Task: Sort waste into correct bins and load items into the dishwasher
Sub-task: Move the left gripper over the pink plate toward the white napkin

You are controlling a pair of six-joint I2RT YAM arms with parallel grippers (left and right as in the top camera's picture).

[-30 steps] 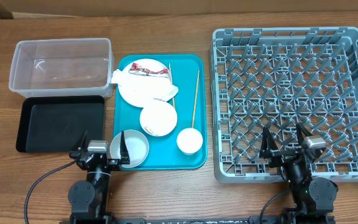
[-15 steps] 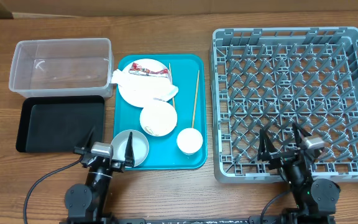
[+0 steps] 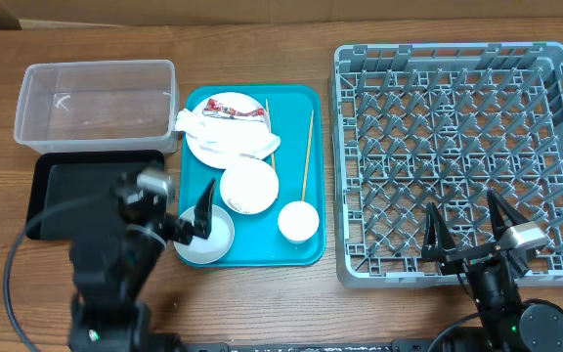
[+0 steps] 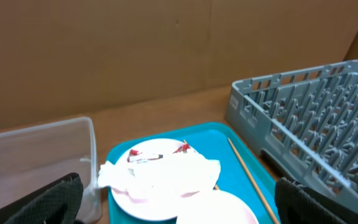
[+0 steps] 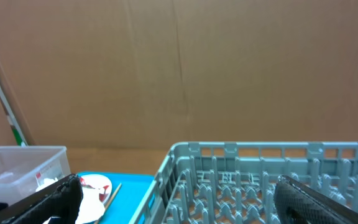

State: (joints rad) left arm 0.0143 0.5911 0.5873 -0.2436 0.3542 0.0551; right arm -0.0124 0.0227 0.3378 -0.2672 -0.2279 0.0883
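The teal serving tray (image 3: 289, 108) sits mid-table. At its 12 o'clock end is a round pale pinkish-white plate (image 3: 213, 149) bearing a crumpled white paper napkin (image 3: 192, 121), which spills over the plate's 9 o'clock rim. A small red-and-white wrapper (image 3: 228, 110) lies at the plate's 12 o'clock edge. A white bowl (image 3: 249, 186) rests at the tray's centre, a paler bowl (image 3: 213, 240) in its 7 o'clock corner, and a small white cup (image 3: 298, 221) at 5 o'clock. Two thin wooden chopsticks run along the 12-to-6 line, one (image 3: 307, 152) on bare teal at 3 o'clock of the plate, the other (image 3: 269, 122) just beside the plate's rim. The clear plastic tub (image 3: 96, 108) stands at the table's 10 o'clock with the shallow black tray (image 3: 66, 186) touching its near side. The grey lattice dish rack (image 3: 462, 147), studded with upright pegs, fills 3 o'clock. The left gripper (image 3: 167, 205) hangs spread wide and empty between the black tray and the paler bowl. The right gripper (image 3: 467, 233) is also wide apart and empty, over the rack's 6 o'clock edge.
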